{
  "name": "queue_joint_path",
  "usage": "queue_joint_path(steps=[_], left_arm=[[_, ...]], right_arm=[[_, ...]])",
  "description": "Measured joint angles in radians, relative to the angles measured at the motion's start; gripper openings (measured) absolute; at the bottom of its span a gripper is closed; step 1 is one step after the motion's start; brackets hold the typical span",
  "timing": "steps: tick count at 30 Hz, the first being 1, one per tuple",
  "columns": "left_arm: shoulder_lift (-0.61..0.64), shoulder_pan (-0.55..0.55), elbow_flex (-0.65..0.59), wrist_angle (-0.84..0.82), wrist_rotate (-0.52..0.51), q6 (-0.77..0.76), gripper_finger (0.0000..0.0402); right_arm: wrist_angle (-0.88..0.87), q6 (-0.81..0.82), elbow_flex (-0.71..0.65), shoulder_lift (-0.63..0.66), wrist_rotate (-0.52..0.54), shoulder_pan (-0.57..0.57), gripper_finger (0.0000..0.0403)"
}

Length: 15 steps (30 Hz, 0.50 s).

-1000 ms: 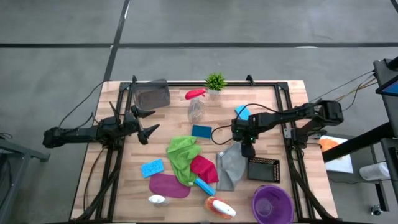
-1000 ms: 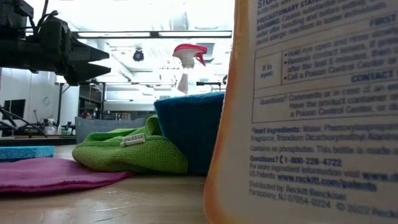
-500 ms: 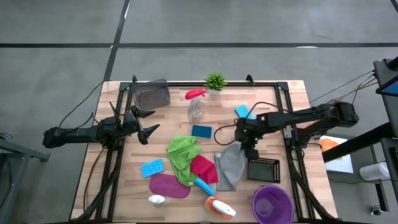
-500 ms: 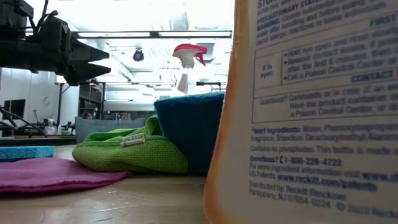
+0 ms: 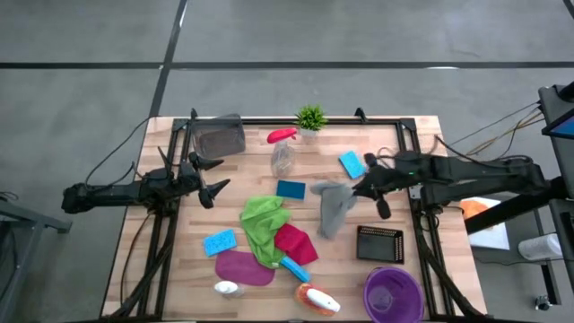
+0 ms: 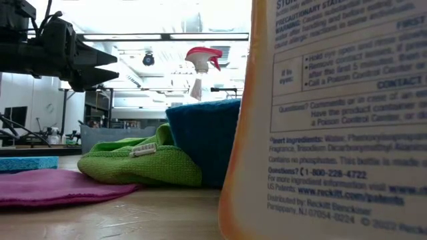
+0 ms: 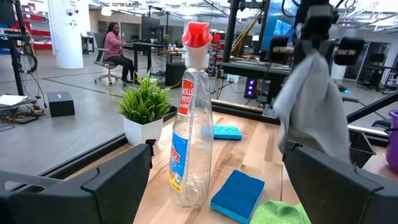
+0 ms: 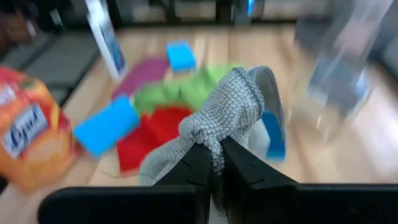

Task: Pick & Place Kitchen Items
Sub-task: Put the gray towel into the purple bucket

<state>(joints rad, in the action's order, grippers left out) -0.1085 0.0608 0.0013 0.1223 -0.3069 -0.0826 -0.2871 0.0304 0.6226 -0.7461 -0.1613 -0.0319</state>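
My right gripper (image 5: 355, 190) is shut on a grey cloth (image 5: 332, 206) and holds it up over the table's middle right; the left wrist view shows the grey cloth (image 7: 314, 106) hanging. On the table lie a green cloth (image 5: 262, 224), a red cloth (image 5: 294, 242), a purple cloth (image 5: 242, 267), and blue sponges (image 5: 291, 189) (image 5: 351, 164) (image 5: 219, 242). A red-topped clear spray bottle (image 5: 282, 152) stands at the far middle. An orange bottle (image 5: 316, 299) and a white bottle (image 5: 228, 289) lie at the near edge. My left gripper (image 5: 212, 177) waits open at the left. My right gripper pinches a bunched-up fold of the grey cloth (image 8: 216, 140) between its two fingers (image 8: 198, 167). The fingers come from the table's right side, slanting a little downward. The cloth hangs slack below them; my left finger hides its lower end in the left wrist view.
A black rack (image 5: 379, 243) and a purple bowl (image 5: 393, 293) sit at the near right, a grey container (image 5: 220, 139) at the far left, a small potted plant (image 5: 310, 117) at the far edge. Black frame rails (image 5: 170, 224) run along both sides.
My right gripper has risen and drawn back toward the table's right and far edges, tipping from pointing down to nearly level. The grey cloth, flat on the table before, has come up with it by one bunched part and now hangs.
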Motion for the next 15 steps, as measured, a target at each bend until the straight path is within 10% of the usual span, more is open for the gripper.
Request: queue_joint_path(steps=[15], left_arm=[[0.0, 0.0, 0.0, 0.0, 0.0, 0.005, 0.0365]], right_arm=[[0.521, -0.018, -0.301, 0.325, -0.345, 0.0, 0.0018]])
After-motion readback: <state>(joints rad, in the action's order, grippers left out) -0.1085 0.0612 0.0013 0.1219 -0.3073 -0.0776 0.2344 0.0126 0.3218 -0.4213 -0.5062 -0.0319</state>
